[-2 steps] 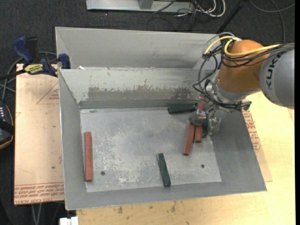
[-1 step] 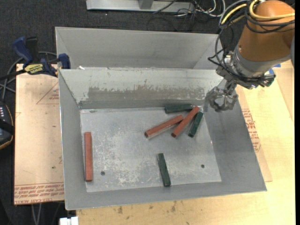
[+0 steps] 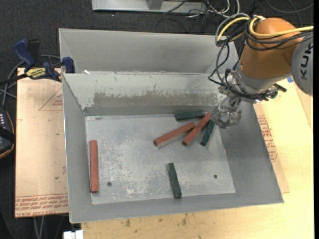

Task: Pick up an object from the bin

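My gripper [image 3: 228, 115] hangs low at the bin's right side, just above the floor near the back wall. Right beside it on the left is a small cluster of sticks. A short dark green stick [image 3: 207, 133] lies closest, slanting down from the gripper. Next to it a reddish-brown stick [image 3: 197, 129] lies at the same slant, its upper end almost at the gripper. A second, longer reddish-brown stick [image 3: 174, 134] points left and down. Another dark green stick [image 3: 190, 115] lies flat along the back wall.
A dark green stick [image 3: 173, 180] lies alone near the bin's front edge. A long reddish-brown stick [image 3: 93, 166] lies upright in the view at the far left. The sloping right wall is close behind the gripper.
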